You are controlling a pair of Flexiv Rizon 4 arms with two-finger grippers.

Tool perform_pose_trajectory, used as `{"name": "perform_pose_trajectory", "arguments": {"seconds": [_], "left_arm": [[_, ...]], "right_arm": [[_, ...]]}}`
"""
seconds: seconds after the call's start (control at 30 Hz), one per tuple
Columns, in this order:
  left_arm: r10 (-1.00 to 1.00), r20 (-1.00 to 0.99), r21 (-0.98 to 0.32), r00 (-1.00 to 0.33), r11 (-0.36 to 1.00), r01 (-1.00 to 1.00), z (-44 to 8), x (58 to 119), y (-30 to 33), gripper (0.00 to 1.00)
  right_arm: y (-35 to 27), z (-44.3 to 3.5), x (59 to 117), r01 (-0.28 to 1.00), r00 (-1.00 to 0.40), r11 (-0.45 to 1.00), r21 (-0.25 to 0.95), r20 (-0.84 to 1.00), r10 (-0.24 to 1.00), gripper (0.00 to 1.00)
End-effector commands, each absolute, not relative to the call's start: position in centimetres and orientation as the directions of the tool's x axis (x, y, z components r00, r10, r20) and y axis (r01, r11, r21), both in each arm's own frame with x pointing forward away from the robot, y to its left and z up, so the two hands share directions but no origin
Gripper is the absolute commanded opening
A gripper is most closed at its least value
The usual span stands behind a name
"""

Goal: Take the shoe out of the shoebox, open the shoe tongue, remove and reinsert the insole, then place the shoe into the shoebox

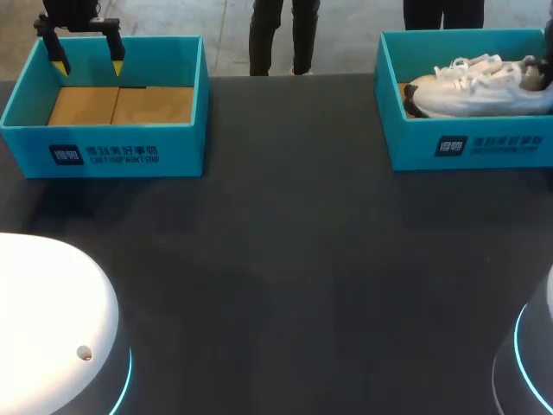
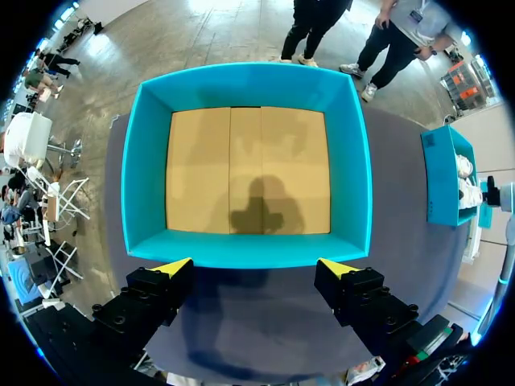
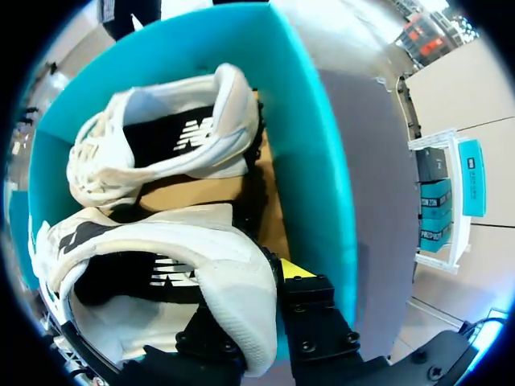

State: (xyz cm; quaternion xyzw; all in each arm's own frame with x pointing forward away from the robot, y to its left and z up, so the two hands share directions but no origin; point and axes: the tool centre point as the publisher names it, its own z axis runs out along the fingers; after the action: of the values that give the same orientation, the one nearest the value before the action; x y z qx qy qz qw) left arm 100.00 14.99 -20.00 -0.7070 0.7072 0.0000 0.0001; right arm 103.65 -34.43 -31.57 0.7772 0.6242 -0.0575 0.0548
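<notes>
Left fingers (image 1: 59,62) hang released, their yellow tips spread wide with nothing between them. They are poised over an empty box (image 1: 112,151) at the left end of the tabletop (image 1: 285,259). The left wrist view shows only the box's bare cardboard floor ahead of them.

The shoe (image 3: 201,265) that matters lies in the shoebox (image 1: 467,147) at the right end, well apart from the left arm across the dark tabletop. It rests upright beside a second shoe (image 3: 161,137), both white. From above, its long axis runs along the length of the shoebox, toe toward the middle of the tabletop and heel toward the right edge, where the right arm comes in.

The right fingers (image 3: 294,270) are at that heel. One yellow tip shows, wedged between the heel and the teal wall of the shoebox. The other is hidden by the white heel collar, but the fingers are clamped on the shoe.

By my reading, the task is at its first step, taking the shoe out. The right arm is plainly the nearer one. A lift by the heel would leave the toe hanging low, so the toe may drag on the second shoe or the wall.
</notes>
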Motion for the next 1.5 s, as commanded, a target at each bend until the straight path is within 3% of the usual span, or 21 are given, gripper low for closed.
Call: {"name": "perform_pose_trajectory", "arguments": {"seconds": [0.03,0.77,1.5], "left_arm": [[-1.0,0.0,0.0,0.0,0.0,-1.0,-20.0,100.0,15.0,1.0],[-1.0,0.0,0.0,0.0,0.0,-1.0,-20.0,100.0,15.0,1.0],[-1.0,0.0,0.0,0.0,0.0,-1.0,-20.0,100.0,15.0,1.0]], "right_arm": [[-33.9,-27.7,103.0,0.975,0.222,-0.221,0.022,-0.174,0.96,0.0],[-32.2,-19.3,102.3,0.979,0.191,-0.174,0.102,-0.196,0.962,0.0],[-32.0,-19.1,102.6,0.982,0.177,-0.16,0.1,-0.187,0.966,0.0]]}}
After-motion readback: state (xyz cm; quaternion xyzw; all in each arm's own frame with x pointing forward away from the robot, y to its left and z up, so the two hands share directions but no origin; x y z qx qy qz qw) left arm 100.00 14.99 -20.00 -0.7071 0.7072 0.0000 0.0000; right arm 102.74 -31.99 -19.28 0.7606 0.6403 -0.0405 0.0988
